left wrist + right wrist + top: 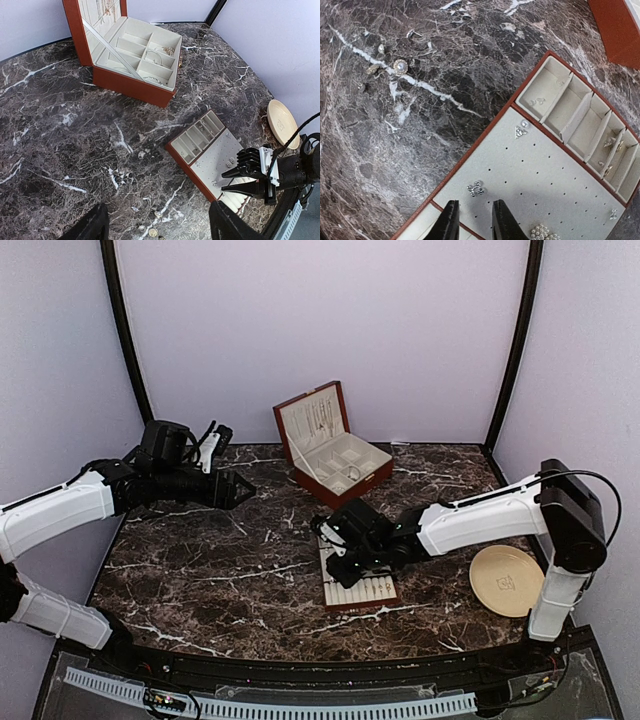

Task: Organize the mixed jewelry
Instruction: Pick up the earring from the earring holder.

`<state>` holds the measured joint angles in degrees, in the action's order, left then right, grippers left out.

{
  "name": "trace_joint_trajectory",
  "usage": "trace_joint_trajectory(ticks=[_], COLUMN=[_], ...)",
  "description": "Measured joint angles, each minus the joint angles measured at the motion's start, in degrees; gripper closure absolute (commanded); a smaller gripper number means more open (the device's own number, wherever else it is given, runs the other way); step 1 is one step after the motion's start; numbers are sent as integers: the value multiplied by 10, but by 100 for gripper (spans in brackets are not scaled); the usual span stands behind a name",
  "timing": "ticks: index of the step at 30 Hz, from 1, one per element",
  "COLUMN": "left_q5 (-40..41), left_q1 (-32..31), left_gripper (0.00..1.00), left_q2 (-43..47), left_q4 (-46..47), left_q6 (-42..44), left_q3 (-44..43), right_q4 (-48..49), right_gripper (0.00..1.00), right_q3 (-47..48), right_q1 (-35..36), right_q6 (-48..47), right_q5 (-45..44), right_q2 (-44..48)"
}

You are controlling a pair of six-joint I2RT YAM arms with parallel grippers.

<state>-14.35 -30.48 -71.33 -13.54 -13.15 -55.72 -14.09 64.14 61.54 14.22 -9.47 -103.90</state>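
Observation:
Several loose jewelry pieces, small studs and a pearl-centred earring, lie on the dark marble left of the earring tray; they also show in the left wrist view. On the tray's grey perforated pad sit a silvery cluster earring, a triangular stud and a pearl cluster. My right gripper hovers over the pad's near corner, slightly open and empty, just below the cluster earring. My left gripper is wide open and empty, high above the loose pieces.
A red-brown jewelry box with cream lining stands open at the back centre, with rings and chains inside. A round beige plate lies at the right edge. The tray's small compartments hold a few earrings.

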Motion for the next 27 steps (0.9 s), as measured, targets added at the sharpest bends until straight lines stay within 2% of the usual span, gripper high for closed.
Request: trace_joint_trajectory(ticks=[2, 5, 13, 27], left_q5=[0, 0, -1, -2], left_q1=[0, 0, 0, 0], left_gripper=[29, 29, 29, 29], left_q2=[0, 0, 0, 0], left_q4=[0, 0, 0, 0], left_q6=[0, 0, 0, 0], left_q3=[0, 0, 0, 1], right_q4=[8, 13, 22, 21], right_gripper=[63, 61, 68, 73], right_q3=[-8, -25, -44, -30], right_q1=[-1, 0, 22, 45], right_q6=[0, 6, 12, -12], right_q5=[11, 23, 6, -47], right_q2=[6, 18, 26, -2])
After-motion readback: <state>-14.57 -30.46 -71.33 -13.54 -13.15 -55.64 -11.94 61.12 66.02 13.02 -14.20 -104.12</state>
